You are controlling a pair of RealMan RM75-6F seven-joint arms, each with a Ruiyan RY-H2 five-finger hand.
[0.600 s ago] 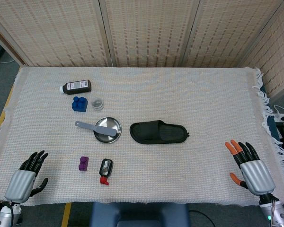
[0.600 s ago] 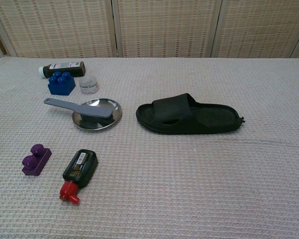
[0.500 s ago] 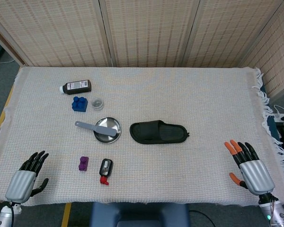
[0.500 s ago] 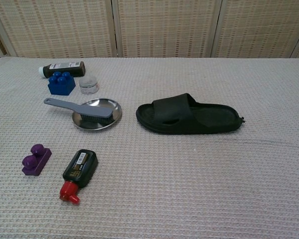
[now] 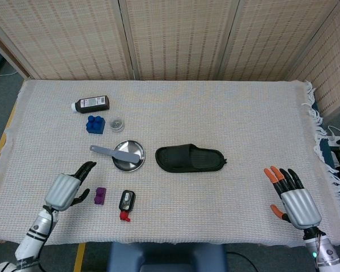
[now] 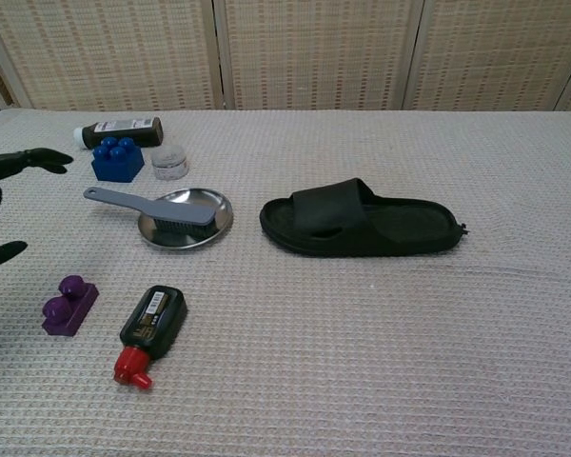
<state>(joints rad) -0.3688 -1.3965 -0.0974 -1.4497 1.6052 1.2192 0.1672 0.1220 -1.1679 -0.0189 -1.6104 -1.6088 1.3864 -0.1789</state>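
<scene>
Now the left hand [image 5: 67,190] is hovering just beside the purple block [image 5: 100,196], fingers spread and holding nothing; nothing is gripped so far, so judging from this the pick is only at the approach stage, with the closing and the lift left to do. The purple block is lying on the tabletop [image 5: 243,113] near the front edge, next to the black bottle with red cap [image 5: 126,203]. The right hand [image 5: 294,198] is hovering at the far right, fingers apart, empty. The brush [image 5: 110,153] is lying across the steel dish [image 5: 128,154]; the black slipper [image 5: 190,158] is sitting mid-cloth.
</scene>
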